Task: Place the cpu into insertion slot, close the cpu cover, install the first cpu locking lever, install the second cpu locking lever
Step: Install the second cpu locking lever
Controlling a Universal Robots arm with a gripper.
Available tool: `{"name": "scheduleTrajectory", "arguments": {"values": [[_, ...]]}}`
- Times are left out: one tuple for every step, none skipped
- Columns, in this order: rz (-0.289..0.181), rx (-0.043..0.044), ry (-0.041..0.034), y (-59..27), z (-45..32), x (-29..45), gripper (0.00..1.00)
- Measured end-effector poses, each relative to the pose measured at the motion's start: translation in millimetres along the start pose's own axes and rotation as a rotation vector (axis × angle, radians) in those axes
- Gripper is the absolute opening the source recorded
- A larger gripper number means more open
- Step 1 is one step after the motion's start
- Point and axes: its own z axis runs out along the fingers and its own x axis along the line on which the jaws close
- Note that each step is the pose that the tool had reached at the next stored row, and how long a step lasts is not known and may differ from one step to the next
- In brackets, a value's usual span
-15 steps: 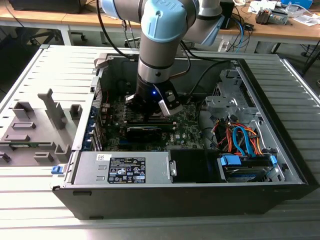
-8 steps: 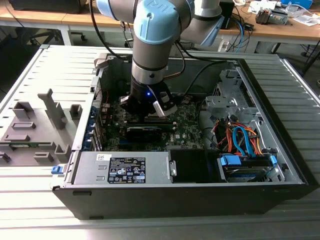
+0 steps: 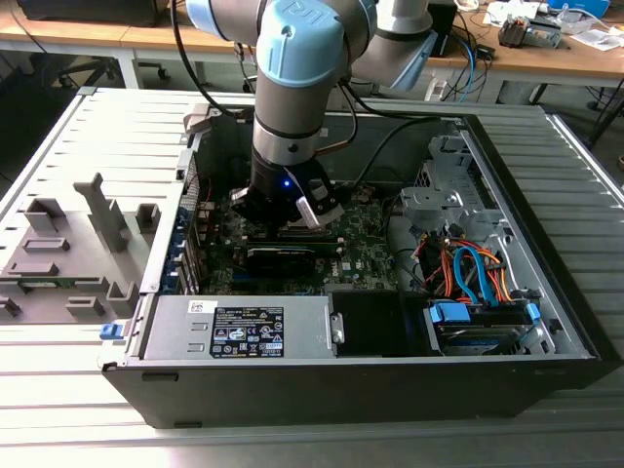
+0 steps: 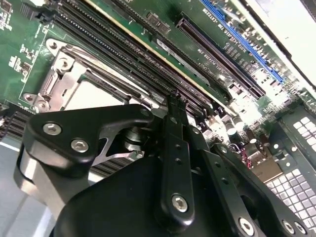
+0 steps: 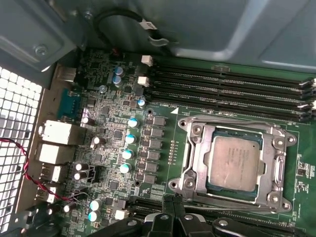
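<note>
a: cpu (image 5: pixel 234 164) sits in the insertion slot (image 5: pixel 190 163), cpu cover (image 5: pixel 279 165) down

b: your gripper (image 5: pixel 173 210) hovers beside it, fingers pinched narrow, empty; levers look like the step in hand

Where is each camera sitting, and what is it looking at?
Exterior view: off the arm, looking down into the open computer case; the arm shows.
First wrist view: on the arm, facing the cpu under the cpu cover; the gripper shows.
Second wrist view: on the arm, low across the board; gripper links show.
Both wrist views share the socket.
</note>
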Motion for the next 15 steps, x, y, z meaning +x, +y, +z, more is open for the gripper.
{"name": "scheduleTrajectory", "arguments": {"values": [[-0.009, -0.0003, 0.0008, 0.1, 0.1, 0.0, 0.11], [-0.016, -0.0008, 0.0015, 0.2, 0.2, 0.0, 0.11], [-0.028, -0.0021, 0.0024, 0.5, 0.5, -0.1, 0.11], [-0.033, -0.0055, 0.0023, 1.5, 1.0, -0.3, 0.11], [-0.033, -0.0081, 0.0017, 2.5, 1.2, -0.5, 0.11], [-0.034, -0.0104, 0.0013, 3.3, 1.5, -0.6, 0.11], [-0.034, -0.0140, 0.0007, 4.2, 1.8, -1.0, 0.11], [-0.035, -0.0180, -0.0002, 4.6, 2.2, -1.0, 0.11], [-0.035, -0.0211, -0.0008, 4.7, 2.8, -0.9, 0.11], [-0.035, -0.0261, -0.0016, 4.6, 3.7, -0.8, 0.11], [-0.036, -0.0310, -0.0025, 4.5, 4.4, -0.8, 0.11], [-0.037, -0.0374, -0.0038, 4.4, 5.1, -1.0, 0.11], [-0.037, -0.0453, -0.0051, 4.3, 6.0, -1.0, 0.11], [-0.038, -0.0487, -0.0058, 4.2, 6.5, -1.1, 0.11], [-0.038, -0.0524, -0.0066, 4.2, 7.0, -1.1, 0.11]]}}
